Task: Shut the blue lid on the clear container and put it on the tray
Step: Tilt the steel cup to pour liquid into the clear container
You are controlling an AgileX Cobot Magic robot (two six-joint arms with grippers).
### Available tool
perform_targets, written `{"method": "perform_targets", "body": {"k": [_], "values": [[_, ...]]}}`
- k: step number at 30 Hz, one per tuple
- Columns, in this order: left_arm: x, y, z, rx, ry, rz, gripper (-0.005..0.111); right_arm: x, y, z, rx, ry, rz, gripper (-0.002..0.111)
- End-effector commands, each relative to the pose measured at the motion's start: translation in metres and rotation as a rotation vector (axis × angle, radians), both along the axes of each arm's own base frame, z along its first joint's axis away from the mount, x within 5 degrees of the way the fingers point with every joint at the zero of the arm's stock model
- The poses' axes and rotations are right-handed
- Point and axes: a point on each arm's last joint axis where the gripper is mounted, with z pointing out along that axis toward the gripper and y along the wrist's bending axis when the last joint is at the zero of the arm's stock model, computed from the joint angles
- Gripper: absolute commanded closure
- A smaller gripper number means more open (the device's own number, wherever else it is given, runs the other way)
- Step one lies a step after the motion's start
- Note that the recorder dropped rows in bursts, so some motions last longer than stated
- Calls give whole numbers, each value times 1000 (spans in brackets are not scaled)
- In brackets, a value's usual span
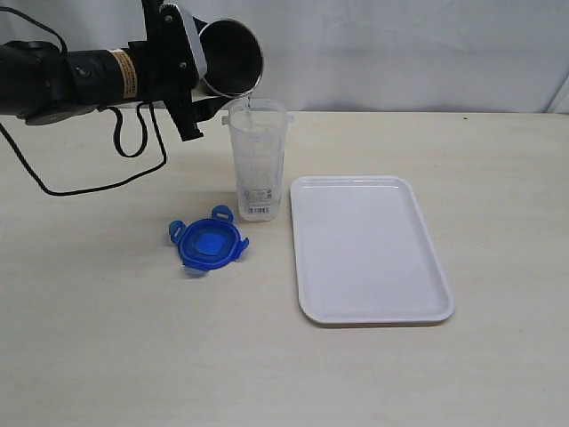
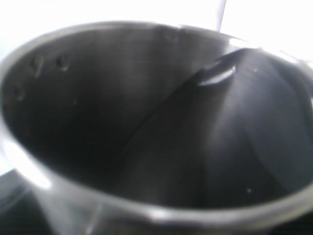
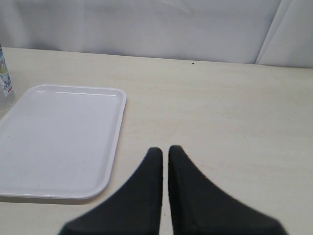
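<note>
The clear container (image 1: pixel 258 160) stands upright and uncovered on the table, just left of the white tray (image 1: pixel 369 249). Its blue lid (image 1: pixel 206 242) lies flat on the table in front of it to the left. My left gripper (image 1: pixel 197 62) is shut on a steel cup (image 1: pixel 233 58), held tipped with its lip right above the container's mouth. The cup's dark inside (image 2: pixel 146 122) fills the left wrist view and hides the jaws. My right gripper (image 3: pixel 165 149) is shut and empty, well above bare table beside the tray (image 3: pixel 58 142); it does not show in the exterior view.
A black cable (image 1: pixel 124 169) loops below the left arm at the far left. A white backdrop closes off the rear of the table. The container's edge (image 3: pixel 4 73) shows beyond the tray's far corner.
</note>
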Motion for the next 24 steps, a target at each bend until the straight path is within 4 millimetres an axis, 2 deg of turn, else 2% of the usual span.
{"method": "perform_targets", "body": {"k": [1,19,24], "values": [[1,-2,16,-25,-62,-4,107,0,-1,-1,-8,0,-8,104],[2,-1,15,-9,-52,13,107,0,-1,-1,-8,0,-8,104],[2,-1,15,-88,20,40,107,0,-1,-1,-8,0,-8,104]]}}
